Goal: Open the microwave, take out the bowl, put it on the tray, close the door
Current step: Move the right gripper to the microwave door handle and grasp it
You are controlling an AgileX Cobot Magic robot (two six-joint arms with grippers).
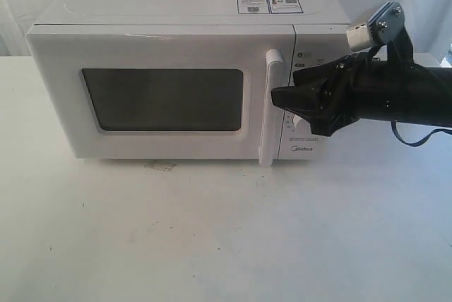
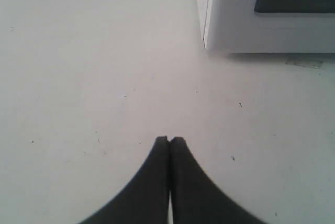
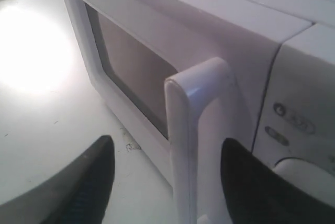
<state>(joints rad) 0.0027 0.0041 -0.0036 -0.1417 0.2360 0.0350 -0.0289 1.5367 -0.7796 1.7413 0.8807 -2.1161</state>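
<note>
The white microwave [image 1: 176, 48] stands on the table with its door [image 1: 162, 97] closed. The tall white bar handle [image 1: 271, 108] runs down the door's right edge. My right gripper [image 1: 277, 97] is open at mid-height of the handle [image 3: 191, 145], one finger [image 3: 89, 182] on the window side and the other [image 3: 261, 187] by the control panel [image 3: 303, 124]. My left gripper [image 2: 169, 140] is shut and empty over bare table, the microwave's lower left corner [image 2: 209, 20] ahead of it. It is out of the exterior view. The bowl is hidden. No tray shows.
A white table [image 1: 212, 231] spreads in front of the microwave, with a small stain [image 1: 161, 166] under the door. Stickers [image 1: 270, 3] lie on the microwave's top. White backdrop behind.
</note>
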